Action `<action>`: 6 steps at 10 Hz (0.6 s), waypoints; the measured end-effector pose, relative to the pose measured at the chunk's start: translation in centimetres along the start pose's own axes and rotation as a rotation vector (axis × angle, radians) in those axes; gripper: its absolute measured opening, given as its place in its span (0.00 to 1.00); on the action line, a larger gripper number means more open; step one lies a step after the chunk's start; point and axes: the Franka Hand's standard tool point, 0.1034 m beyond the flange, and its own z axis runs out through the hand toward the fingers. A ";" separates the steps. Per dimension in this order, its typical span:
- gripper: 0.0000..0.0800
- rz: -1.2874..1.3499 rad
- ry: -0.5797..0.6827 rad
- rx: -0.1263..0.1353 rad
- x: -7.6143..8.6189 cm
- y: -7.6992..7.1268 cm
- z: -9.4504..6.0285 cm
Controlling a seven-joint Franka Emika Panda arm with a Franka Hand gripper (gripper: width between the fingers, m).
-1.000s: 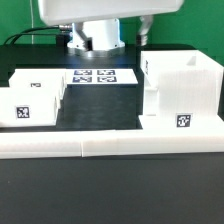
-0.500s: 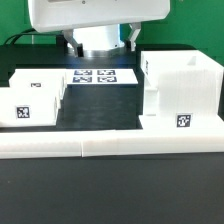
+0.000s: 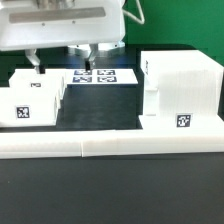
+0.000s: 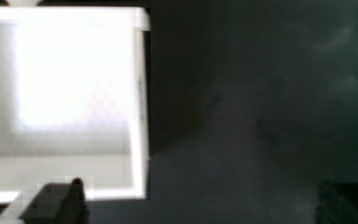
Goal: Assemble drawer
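The tall white casing (image 3: 182, 88) stands at the exterior view's right, with a tag on its front. Two white open-top trays sit at the exterior view's left, one in front (image 3: 22, 108) and one behind it (image 3: 42, 82), each with a tag. My gripper (image 3: 61, 58) hangs over the back tray and the table, open and empty, with its fingers wide apart. In the wrist view a white tray (image 4: 60, 90) fills one side. My gripper (image 4: 202, 205) straddles its edge: one dark fingertip (image 4: 55, 202) lies over the tray and the other over the black table.
The marker board (image 3: 102, 76) lies flat at the back middle, between the trays and the casing. Long low white border bars (image 3: 110, 146) run along the front of the black table. A cable hangs behind the arm.
My gripper has moved toward the exterior view's left and come lower. One finger now shows above the back tray, the other in front of the marker board. The drawer parts have not moved.
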 end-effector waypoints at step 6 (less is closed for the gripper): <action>0.81 -0.018 -0.021 0.008 -0.5 0.7 1.8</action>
